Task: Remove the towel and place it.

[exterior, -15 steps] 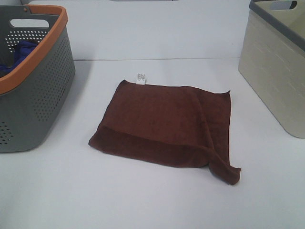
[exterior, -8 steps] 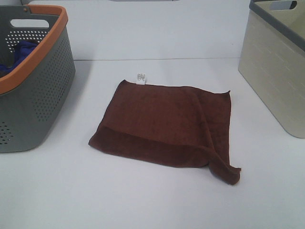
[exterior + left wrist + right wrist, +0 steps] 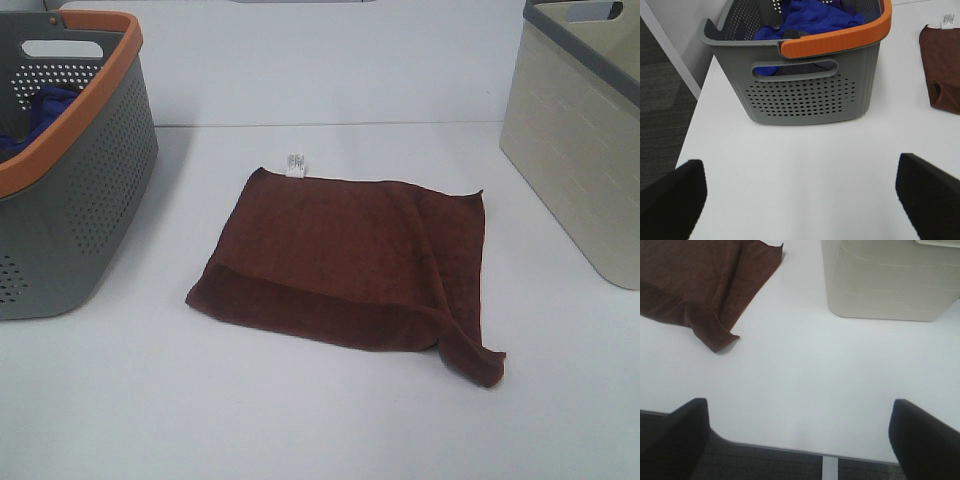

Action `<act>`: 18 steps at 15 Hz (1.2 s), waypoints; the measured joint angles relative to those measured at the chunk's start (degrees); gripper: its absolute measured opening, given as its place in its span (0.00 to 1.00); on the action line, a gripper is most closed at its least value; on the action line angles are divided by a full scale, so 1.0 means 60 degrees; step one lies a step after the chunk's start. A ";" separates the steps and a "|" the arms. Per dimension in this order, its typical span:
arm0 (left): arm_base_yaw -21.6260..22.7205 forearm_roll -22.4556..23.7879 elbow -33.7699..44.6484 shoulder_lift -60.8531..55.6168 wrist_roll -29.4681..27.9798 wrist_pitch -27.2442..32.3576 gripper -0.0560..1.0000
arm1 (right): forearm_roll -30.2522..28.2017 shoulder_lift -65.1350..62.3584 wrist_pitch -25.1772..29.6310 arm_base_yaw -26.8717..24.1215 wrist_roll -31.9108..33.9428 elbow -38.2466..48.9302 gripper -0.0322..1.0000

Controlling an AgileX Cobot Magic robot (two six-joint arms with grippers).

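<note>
The dark reddish-brown towel (image 3: 350, 262) lies flat on the white table between two baskets, its small white tag (image 3: 296, 164) at the far edge and one near corner folded over. It also shows in the left wrist view (image 3: 944, 65) and the right wrist view (image 3: 700, 285). My left gripper (image 3: 800, 195) is open and empty above bare table in front of the grey basket. My right gripper (image 3: 800, 435) is open and empty above the table's near edge, apart from the towel's folded corner. Neither gripper shows in the exterior view.
A grey perforated basket with an orange rim (image 3: 70, 170) stands at the left and holds a blue cloth (image 3: 810, 17). A beige basket with a grey rim (image 3: 585, 150) stands at the right. The table's front edge (image 3: 790, 447) and left edge border dark floor.
</note>
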 joint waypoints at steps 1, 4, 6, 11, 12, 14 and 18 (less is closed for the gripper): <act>0.0000 0.0000 0.0000 0.0000 -0.0038 0.0000 0.98 | -0.0019 0.0000 -0.0010 0.0000 0.0038 0.0010 0.86; 0.0000 -0.0124 0.0000 0.0000 -0.0201 0.0010 0.98 | -0.0038 0.0000 -0.0067 0.0000 0.0095 0.0029 0.86; 0.0000 -0.0153 0.0000 0.0000 -0.0210 0.0010 0.98 | -0.0038 0.0000 -0.0067 0.0000 0.0134 0.0029 0.86; 0.0010 -0.0525 0.0000 -0.0010 -0.0277 0.0010 0.98 | 0.0057 0.0000 -0.0076 0.0000 0.0267 0.0029 0.86; 0.0038 -0.0525 0.0000 -0.0010 -0.0277 0.0010 0.98 | 0.0095 0.0000 -0.0076 0.0000 0.0267 0.0029 0.86; 0.0038 -0.0525 0.0000 -0.0010 -0.0277 0.0010 0.98 | 0.0172 0.0000 -0.0076 0.0000 0.0277 0.0029 0.86; 0.0038 -0.0525 0.0000 -0.0010 -0.0286 0.0010 0.98 | 0.0191 0.0000 -0.0076 0.0000 0.0277 0.0029 0.86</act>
